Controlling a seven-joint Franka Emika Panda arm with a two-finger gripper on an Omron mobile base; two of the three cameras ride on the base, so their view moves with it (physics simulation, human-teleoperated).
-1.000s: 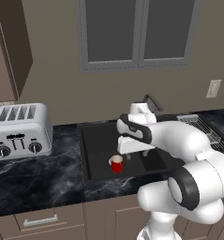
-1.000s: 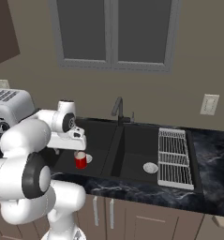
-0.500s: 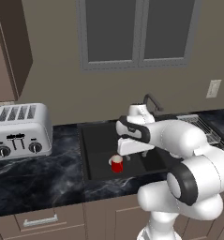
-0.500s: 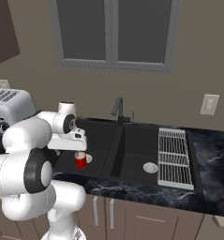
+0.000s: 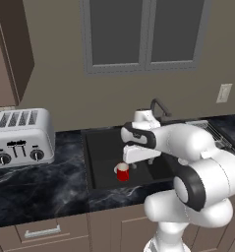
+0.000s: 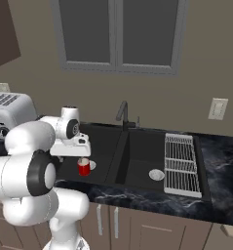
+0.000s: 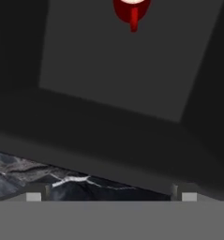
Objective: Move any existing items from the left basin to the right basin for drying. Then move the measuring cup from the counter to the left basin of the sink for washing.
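- red mug (image 5: pixel 122 173) sitting upright on the floor of the left basin (image 5: pixel 102 152), wider black one, near its middle; also showing in the right base view (image 6: pixel 84 167), next to the round silver drain (image 6: pixel 92 165)
- gripper (image 5: pixel 137 158) hovering above and short of the mug, toward the front counter side; fingers (image 7: pixel 33 196) standing wide apart, holding nothing
- key relation: in the hand view the mug (image 7: pixel 131 10) is lying at the top edge, far from the fingertips at the bottom, so the hand is needing to shift forward along its view before lowering; mug handle pointing back toward the fingers
- mug cut off at the top of the hand view, only lower rim and handle showing
- right basin (image 6: pixel 143 163) narrower, with its own drain, sitting free to receive the mug; dish rack (image 6: pixel 181 163) lying over its right part
- hand body covering the finger gap in both base views, exact clearance over the mug rim hard to judge
- measuring cup too hard to make out on the surface (image 5: pixel 45 189); toaster (image 5: pixel 21 136) standing at left
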